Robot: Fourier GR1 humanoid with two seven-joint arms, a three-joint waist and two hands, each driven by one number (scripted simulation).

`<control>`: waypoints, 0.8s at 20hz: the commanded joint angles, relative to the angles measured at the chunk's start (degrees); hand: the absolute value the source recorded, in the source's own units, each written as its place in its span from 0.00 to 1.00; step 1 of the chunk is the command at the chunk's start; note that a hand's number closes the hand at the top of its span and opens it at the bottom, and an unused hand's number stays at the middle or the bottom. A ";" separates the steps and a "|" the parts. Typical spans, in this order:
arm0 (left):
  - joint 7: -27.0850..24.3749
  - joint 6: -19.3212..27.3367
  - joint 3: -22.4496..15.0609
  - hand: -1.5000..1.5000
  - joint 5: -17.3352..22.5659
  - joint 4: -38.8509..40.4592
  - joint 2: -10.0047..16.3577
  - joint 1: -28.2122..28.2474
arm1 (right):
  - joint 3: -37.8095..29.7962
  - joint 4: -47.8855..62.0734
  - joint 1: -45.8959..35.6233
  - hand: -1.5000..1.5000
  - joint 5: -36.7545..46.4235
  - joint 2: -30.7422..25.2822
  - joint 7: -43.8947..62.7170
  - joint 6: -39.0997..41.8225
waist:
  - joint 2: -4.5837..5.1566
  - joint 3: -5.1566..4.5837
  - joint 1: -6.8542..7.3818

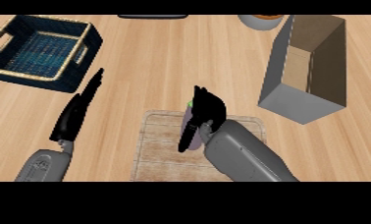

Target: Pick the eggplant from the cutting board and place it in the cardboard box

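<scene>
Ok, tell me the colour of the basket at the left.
Dark blue basket with a pale tan rim; the head view shows it best.

A light wooden table carries a pale cutting board. Beyond the board to its right stands a cardboard box; to its left, a dark blue basket.

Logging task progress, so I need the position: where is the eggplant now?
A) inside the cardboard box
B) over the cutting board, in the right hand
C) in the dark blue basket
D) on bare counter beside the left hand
B: the purple eggplant shows over the cutting board with the right hand curled round it, well apart from the cardboard box.
</scene>
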 commanded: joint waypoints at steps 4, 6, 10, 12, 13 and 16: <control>2.11 -1.99 2.46 0.50 0.82 -1.60 1.10 -0.21 | 3.09 2.00 -0.29 0.00 -3.17 0.78 7.80 -4.14 | -0.07 0.02 0.13; -2.25 -2.18 3.45 0.50 0.13 2.65 1.27 -0.45 | 2.95 1.28 -0.32 0.00 -2.24 0.78 7.31 -5.51 | -0.01 -0.01 -0.35; 0.39 -0.14 1.55 0.50 -1.75 0.43 -1.63 -1.21 | 4.44 11.66 -2.30 1.00 2.50 0.78 -1.15 -3.62 | 0.11 0.00 -0.20; -0.45 -2.16 2.82 0.50 -1.05 1.64 -0.22 -1.31 | 11.20 6.70 -2.17 1.00 2.43 0.78 3.04 -8.14 | 0.06 -0.01 0.02; 0.24 -2.21 2.33 0.50 -1.00 -0.52 -0.67 0.11 | 9.10 7.11 -5.21 1.00 2.83 0.77 4.17 -5.51 | -0.01 0.00 0.07; -2.46 -2.08 2.93 0.50 -1.60 -0.49 -0.11 2.45 | 10.52 7.40 -4.03 1.00 7.39 0.78 3.98 -7.57 | -0.07 -0.01 -0.07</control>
